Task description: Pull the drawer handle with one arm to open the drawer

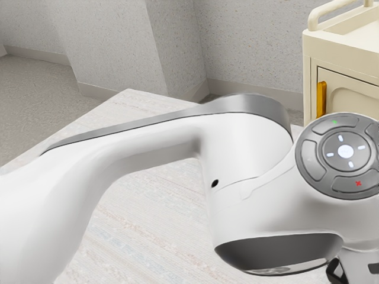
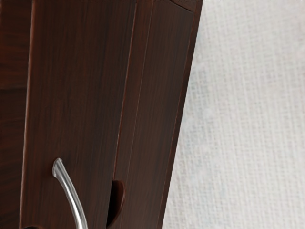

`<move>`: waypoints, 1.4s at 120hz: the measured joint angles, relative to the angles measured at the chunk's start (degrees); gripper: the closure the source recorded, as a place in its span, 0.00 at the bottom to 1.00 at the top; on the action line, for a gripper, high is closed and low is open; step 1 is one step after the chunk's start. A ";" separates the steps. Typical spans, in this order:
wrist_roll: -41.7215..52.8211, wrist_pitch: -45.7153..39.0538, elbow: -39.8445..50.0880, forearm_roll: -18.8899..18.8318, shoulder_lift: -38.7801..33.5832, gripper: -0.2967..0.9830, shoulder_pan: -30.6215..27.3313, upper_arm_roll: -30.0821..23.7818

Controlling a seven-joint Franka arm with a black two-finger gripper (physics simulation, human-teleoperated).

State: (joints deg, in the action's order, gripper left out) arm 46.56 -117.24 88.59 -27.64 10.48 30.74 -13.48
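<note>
Wrist view: handle point(image 2: 70, 193) bows off the drawer front point(image 2: 76, 95), presumably for pulling clearance; claw state, released or clenched, cannot be determined.

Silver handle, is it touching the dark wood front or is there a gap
Touching: the wrist view shows the silver handle meeting the dark wood front at its flared end, with no gap there.

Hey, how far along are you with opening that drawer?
Looks done: the reach, with my arm out and the handle before my wrist camera. In hand: probably the grasp, though I can't tell if I have hold. Left: apparently the pull, since the drawer front looks about flush with the frame.
</note>
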 joint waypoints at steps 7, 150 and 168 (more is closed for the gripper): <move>0.00 -0.81 0.56 -0.05 0.01 0.23 0.00 0.03; -0.47 -5.20 2.13 -0.80 2.29 0.34 -2.31 0.57; -0.52 -5.46 2.44 -1.02 2.38 0.34 -2.32 1.45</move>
State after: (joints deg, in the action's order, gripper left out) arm 46.04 -122.71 91.03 -28.67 12.86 28.42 -12.03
